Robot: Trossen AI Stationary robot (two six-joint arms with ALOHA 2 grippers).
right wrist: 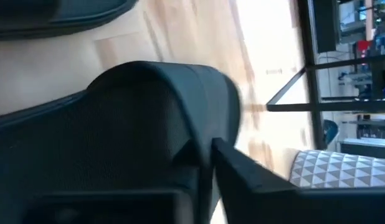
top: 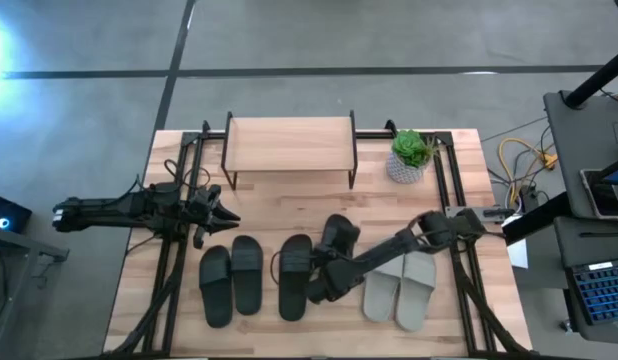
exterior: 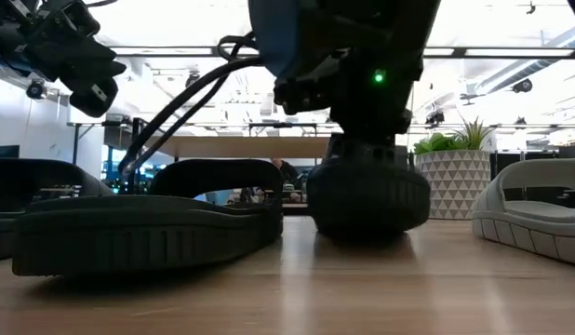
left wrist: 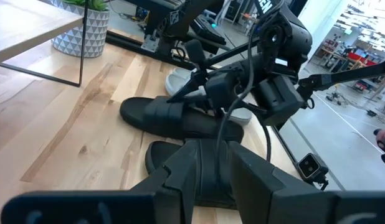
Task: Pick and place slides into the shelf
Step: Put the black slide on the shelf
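On the wooden desk (top: 129, 290), the right gripper (top: 327, 280) is clenched on the strap of a black slide (top: 336, 252) lying slightly askew from its mate (top: 295, 275), long axis pointing roughly toward the shelf (top: 289, 145) at the far edge, the way the lift must travel. The left gripper (top: 227, 215), partly closed on nothing, waits above the other black pair (top: 231, 280). Counted: four black slides, two pale ones (top: 401, 287), none shelved.
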